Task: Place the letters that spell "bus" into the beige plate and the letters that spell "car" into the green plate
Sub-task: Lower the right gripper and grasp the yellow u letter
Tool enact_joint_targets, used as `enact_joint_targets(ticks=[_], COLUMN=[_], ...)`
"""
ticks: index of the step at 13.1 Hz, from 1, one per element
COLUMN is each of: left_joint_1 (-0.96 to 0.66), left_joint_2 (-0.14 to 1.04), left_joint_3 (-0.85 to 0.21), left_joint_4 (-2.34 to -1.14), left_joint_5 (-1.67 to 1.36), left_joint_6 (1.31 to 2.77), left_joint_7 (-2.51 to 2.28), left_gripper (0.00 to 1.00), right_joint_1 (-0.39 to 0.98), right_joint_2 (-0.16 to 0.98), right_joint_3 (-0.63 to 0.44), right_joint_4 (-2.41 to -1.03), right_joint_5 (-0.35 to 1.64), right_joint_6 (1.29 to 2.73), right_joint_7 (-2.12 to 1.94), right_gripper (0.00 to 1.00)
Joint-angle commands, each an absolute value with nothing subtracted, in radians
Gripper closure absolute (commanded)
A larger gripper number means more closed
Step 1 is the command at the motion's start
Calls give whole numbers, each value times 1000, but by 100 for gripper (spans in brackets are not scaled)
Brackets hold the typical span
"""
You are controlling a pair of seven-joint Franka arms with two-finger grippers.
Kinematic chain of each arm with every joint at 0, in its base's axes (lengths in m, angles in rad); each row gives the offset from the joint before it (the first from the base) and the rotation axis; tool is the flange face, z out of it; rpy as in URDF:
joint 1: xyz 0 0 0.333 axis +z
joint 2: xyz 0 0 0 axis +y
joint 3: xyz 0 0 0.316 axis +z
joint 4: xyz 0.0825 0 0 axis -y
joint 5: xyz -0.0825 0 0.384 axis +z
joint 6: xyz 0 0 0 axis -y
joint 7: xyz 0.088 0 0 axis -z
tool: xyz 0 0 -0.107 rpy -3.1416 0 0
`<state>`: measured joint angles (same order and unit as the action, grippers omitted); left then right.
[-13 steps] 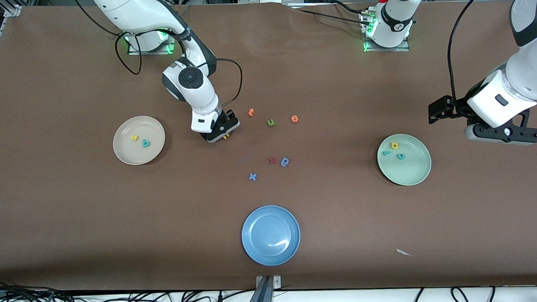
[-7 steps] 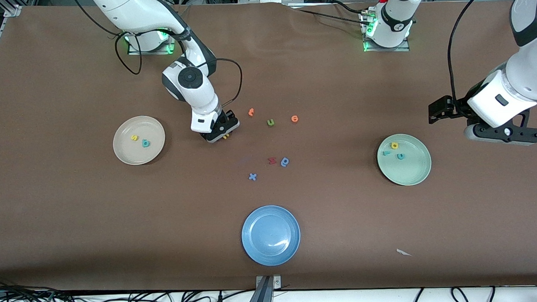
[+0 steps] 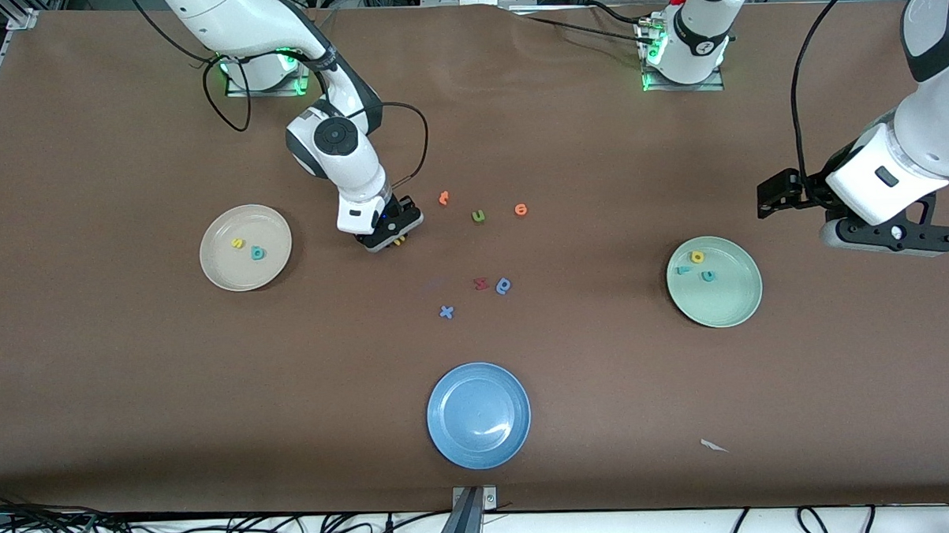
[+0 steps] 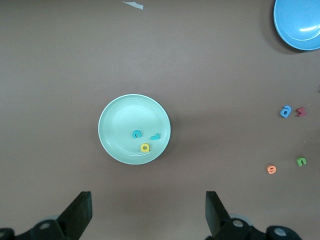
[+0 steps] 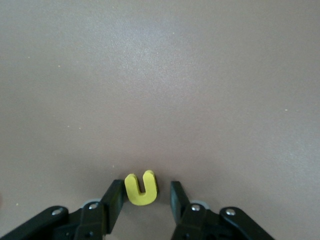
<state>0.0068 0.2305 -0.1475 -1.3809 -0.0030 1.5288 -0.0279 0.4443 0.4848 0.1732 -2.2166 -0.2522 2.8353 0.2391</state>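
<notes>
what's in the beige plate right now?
Inside the round cream-beige plate lie two small foam letters, a yellow "s" and a teal "b", side by side. Nothing covers them; no yellow "u" is in it yet.

leftovers on the brown bench [image 3: 131, 389] | blue plate [image 3: 478, 415] closest to the camera | blue x [image 3: 446, 312], dark red letter [image 3: 481, 283] next to a blue one [image 3: 503, 285] | olive-green u [image 3: 478, 216] between two orange letters [image 3: 444, 197] [image 3: 521, 210] | white scrap [image 3: 714, 445]
</notes>
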Motion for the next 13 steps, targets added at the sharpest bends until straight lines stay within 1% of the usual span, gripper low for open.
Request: enact_joint_targets(ticks=[1,2,4,6,8,10,11,12,13], left_joint_1=[8,8,8,9,9,9,8,9,9], left_joint_2=[218,218,218,218,218,218,218,218,218], left_joint_3=[-146,-146,-146,-146,-146,-146,-146,-146,-146], left_joint_4=[-1378,-1378,-1378,-1378,-1378,-1378,-1378,-1378,-1378], left_joint_5=[-12,-11,-11,-12,-11,-12,-12,-12,-12], left_joint_6=[1517,1517,1517,1517,1517,1517,1517,1517,1517], left_joint_7=[-6,-6,-6,-6,-6,-6,-6,-6,-6], left_gripper=[0,0,0,0,0,0,0,0,0], right_joint_1=[439,439,439,439,439,439,439,439,439], right_joint_2=[497,497,497,497,497,497,497,494,488], right_joint_3=[169,169,169,169,169,169,169,169,169], right_joint_4=[-2227,-2227,-2227,-2227,-2227,-2227,-2227,-2227,-2227], right_joint_5=[-252,-252,-250,-252,-252,-252,-252,-252,-252], right_joint_6=[2850,2849,2849,2850,2849,2849,2849,2844,2841], right_joint_7=[238,238,238,247,247,247,247,247,248], right_gripper=[58,61,64,65,69,80,81,87,87])
